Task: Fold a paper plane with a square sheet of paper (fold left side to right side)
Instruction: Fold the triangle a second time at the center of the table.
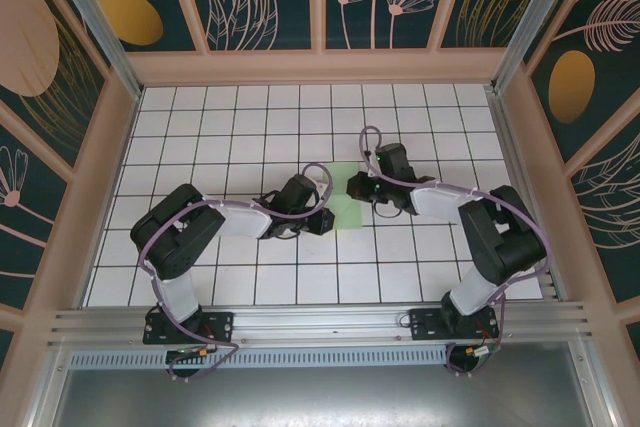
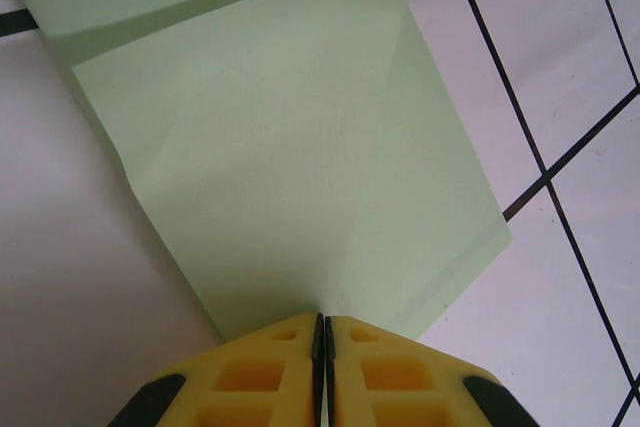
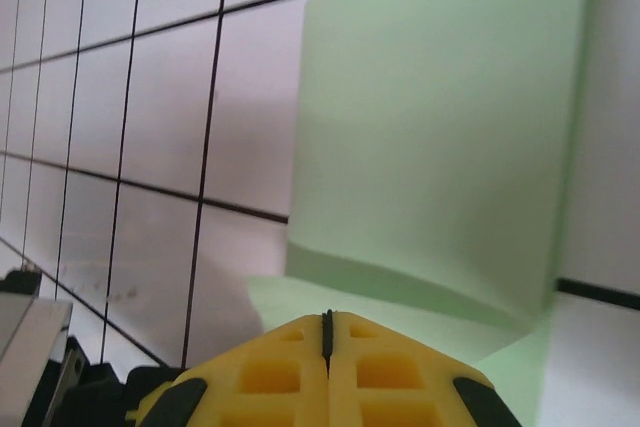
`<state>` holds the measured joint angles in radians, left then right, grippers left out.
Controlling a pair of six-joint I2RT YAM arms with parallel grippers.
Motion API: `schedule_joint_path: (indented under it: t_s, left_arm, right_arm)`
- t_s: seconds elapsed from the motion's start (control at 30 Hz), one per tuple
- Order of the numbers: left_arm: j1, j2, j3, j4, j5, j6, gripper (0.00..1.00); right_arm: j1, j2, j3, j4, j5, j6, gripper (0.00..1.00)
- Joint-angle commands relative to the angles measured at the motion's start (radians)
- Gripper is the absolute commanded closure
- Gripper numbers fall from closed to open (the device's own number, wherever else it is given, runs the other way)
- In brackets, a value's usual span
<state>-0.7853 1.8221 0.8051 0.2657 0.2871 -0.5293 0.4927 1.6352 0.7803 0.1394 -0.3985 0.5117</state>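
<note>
Bases: both arms sit at near edge of table (image 1: 250,127), wrists turned inward twd mid-table.
Left gripper (image 1: 322,220): nearer of the two, on sheet's left/near side. In wrist view (image 2: 322,317) yellow fingers are close together, a small gap btwn them. Paper's near edge runs right into the tips, but it isn't pinched yet, though the exact contact is hidden behind the fingers.
Square sheet of paper (image 1: 347,209): pale green, abt centre of table, a touch right of middle, btwn the two grippers. Already partly folded. Left wrist view (image 2: 300,147) shows a diagonal flap w/ shadow under its far-left edge, plus a crease running down to the fingertips. Right wrist view (image 3: 430,127) shows one panel raised off the tiles w/ a lower layer beneath.
Right gripper (image 1: 358,187): farther in, at sheet's far/right side. Fingers fully closed (image 3: 327,314), tips at paper's edge. Can't tell if it nips the paper or just pins it down.
Step in hand (my read): mid-fold. Right side being carried over while left arm holds still. No dart shape yet, so early-to-mid task.
Next move needs: right arm to bring its edge over w/o dragging the sheet, line up edges, then press crease flat before letting go.
Risk: thin paper slips or buckles if the right side isn't held firm.
</note>
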Motion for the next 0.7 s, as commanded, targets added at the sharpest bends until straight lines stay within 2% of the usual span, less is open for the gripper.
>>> schedule_joint_path:
  t_s: [0.0,0.2,0.43,0.67]
  left_arm:
    - [0.004,0.009,-0.009,-0.088,-0.005,-0.014,0.86]
    - [0.004,-0.020,0.011,-0.094,0.012,-0.012,0.85]
    - [0.004,-0.052,0.086,-0.110,0.057,-0.007,0.84]
    - [0.003,0.016,0.156,-0.126,0.118,0.016,0.85]
  right_arm:
    - [0.027,0.053,0.002,0.034,-0.027,0.030,1.00]
    - [0.027,0.143,0.043,-0.031,0.027,0.016,1.00]
    - [0.027,0.157,0.039,-0.078,0.053,0.008,1.00]
    - [0.029,0.158,0.040,-0.088,0.050,0.005,1.00]
